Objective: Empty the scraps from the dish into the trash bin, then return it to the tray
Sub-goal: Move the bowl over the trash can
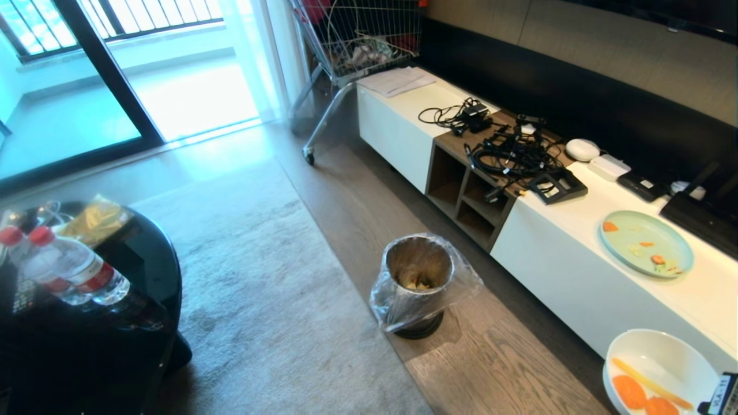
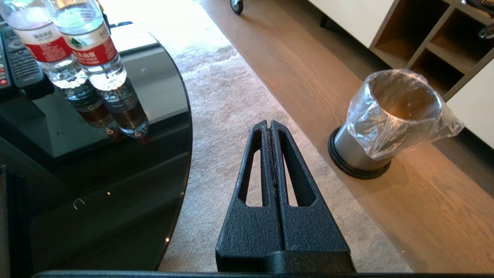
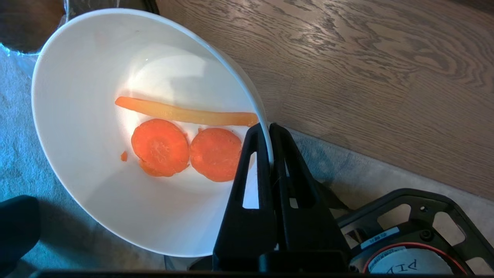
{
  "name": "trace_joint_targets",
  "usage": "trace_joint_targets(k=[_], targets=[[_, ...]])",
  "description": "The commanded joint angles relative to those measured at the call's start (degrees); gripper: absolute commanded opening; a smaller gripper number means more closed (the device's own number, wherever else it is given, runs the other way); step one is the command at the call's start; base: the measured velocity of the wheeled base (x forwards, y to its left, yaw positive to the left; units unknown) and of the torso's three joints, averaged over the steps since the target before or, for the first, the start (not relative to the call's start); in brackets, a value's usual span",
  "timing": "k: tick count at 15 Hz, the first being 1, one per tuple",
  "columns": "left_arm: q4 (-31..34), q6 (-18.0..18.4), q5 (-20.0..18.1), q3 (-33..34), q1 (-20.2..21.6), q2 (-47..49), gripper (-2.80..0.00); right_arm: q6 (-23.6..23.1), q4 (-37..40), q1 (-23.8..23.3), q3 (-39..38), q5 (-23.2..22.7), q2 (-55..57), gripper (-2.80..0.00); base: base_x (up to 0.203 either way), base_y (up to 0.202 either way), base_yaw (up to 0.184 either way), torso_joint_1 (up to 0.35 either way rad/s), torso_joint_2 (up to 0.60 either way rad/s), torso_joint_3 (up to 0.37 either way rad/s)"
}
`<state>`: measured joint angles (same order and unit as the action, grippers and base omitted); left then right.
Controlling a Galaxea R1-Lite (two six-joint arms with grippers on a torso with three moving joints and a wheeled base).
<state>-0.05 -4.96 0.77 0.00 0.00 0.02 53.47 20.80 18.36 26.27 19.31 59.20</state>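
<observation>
We hold the dish [image 3: 127, 127] in the right gripper [image 3: 269, 129], whose fingers are clamped together on the rim — one finger inside the wall, one outside. In the head view the dish [image 1: 657, 369] sits at the lower right of the frame, off the white cabinet [image 1: 576, 271] and over the floor, with the scraps [image 3: 185, 139] resting in its bottom: two orange slices side by side and a thin strip lying across above them.

The relation that governs the coming move: the trash bin [image 1: 418, 276] stands at lower centre of the head view, so it lies up and to the left of the dish, well apart from it. The bin's mouth faces up, ringed by a clear plastic bag [image 1: 398, 311] that flares outward. We judge that the dish must travel leftward across the frame until its far rim — the one opposite the fingers — is over that opening, then tilt away from the grip.

The path between dish and bin is bare wood floor; the cabinet edge runs along the right side and the carpet [image 1: 259, 276] along the left.

The left gripper [image 2: 269, 125] hangs idle over the carpet beside the black table [image 2: 96, 166], fingers pressed together on nothing. The tray is in view on the white cabinet.
</observation>
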Motion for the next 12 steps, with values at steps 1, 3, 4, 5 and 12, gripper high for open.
trace_joint_targets(k=[1, 3, 4, 5, 12], targets=[[-0.04, -0.05, 0.02, 0.0, 0.0, -0.02, -2.8, 0.16, 0.52, 0.27, 1.24, 0.11, 0.12, -2.8, 0.0, 0.0, 0.0, 0.002, 0.01, -0.195], [-0.04, -0.05, 0.02, 0.0, 0.0, -0.02, -2.8, -0.77, 0.82, 0.36, 1.5, 0.11, 0.13, -2.8, 0.0, 0.0, 0.0, 0.001, 0.01, -0.2], [-0.04, -0.05, 0.02, 0.0, 0.0, -0.02, -2.8, -1.4, 0.57, 0.36, 1.75, 0.11, 0.21, -2.8, 0.0, 0.0, 0.0, 0.007, 0.01, -0.205], [-0.04, -0.05, 0.02, 0.0, 0.0, -0.02, -2.8, -1.96, 0.46, 0.44, 2.09, 0.11, 0.69, -2.8, 0.0, 0.0, 0.0, 0.005, 0.0, -0.193], [-0.04, -0.05, 0.02, -0.09, 0.0, -0.02, -2.8, -3.86, 0.41, 0.36, 8.01, 0.02, 4.96, -2.8, 0.0, 0.0, 0.0, 0.002, 0.0, -0.201]])
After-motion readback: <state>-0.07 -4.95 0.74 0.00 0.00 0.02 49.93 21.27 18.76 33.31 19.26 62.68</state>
